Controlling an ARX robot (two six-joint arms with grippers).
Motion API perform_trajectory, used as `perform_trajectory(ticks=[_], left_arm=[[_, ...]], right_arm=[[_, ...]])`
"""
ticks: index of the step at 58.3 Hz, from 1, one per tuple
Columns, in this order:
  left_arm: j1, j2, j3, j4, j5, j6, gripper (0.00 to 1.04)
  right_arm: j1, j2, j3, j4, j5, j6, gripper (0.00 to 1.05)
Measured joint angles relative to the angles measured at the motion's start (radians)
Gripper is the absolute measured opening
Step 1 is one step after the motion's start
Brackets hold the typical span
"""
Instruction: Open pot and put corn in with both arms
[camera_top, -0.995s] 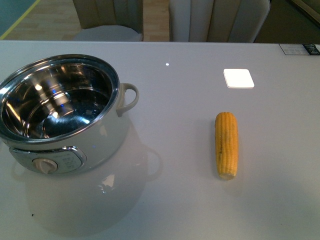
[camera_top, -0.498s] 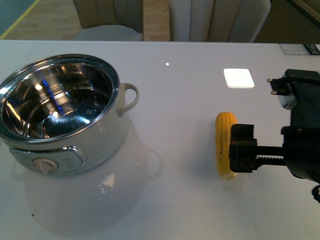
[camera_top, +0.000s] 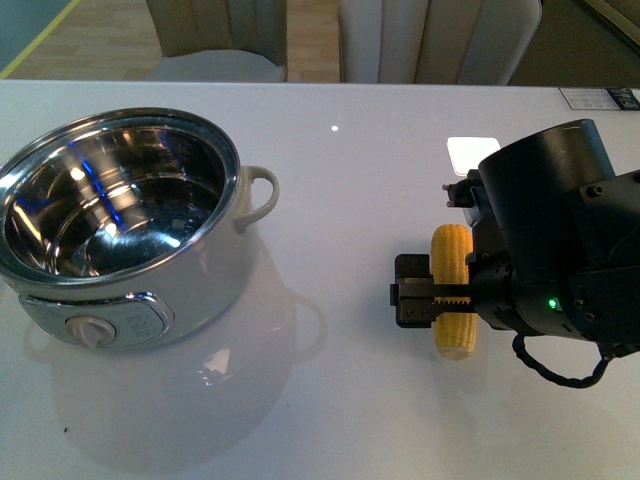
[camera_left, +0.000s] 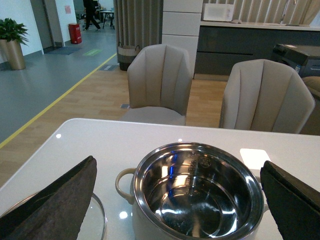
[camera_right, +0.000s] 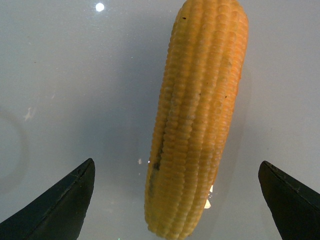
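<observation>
At frame left on the white worktop (camera_top: 340, 180), pot (camera_top: 205, 285) standing open, steel bowl showing. In the left wrist view, left tool (camera_left: 171, 200) spread wide, gripping nothing, pot seen beyond it. Right of centre, corn (camera_top: 450, 250) lying flat on the worktop, well apart from the pot. Over it, right tool (camera_right: 177, 200) gaping wide, one finger either side, neither touching.
</observation>
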Motion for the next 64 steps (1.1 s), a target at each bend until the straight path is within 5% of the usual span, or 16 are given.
perform_trajectory(ticks=[14, 29, 42, 64], left_arm=[[0.000, 0.000, 0.000, 0.000, 0.000, 0.000, 0.98], [0.000, 0.000, 0.000, 0.000, 0.000, 0.000, 0.98], [0.000, 0.000, 0.000, 0.000, 0.000, 0.000, 0.98], [0.000, 0.000, 0.000, 0.000, 0.000, 0.000, 0.98]], right_arm=[[-0.026, 0.107, 0.095, -0.038, -0.001, 0.021, 0.94], [-0.022, 0.158, 0.126, -0.063, -0.014, 0.052, 0.55], [-0.019, 0.126, 0.103, -0.062, -0.034, 0.079, 0.31], [-0.017, -0.099, -0.028, -0.017, -0.117, 0.157, 0.23]])
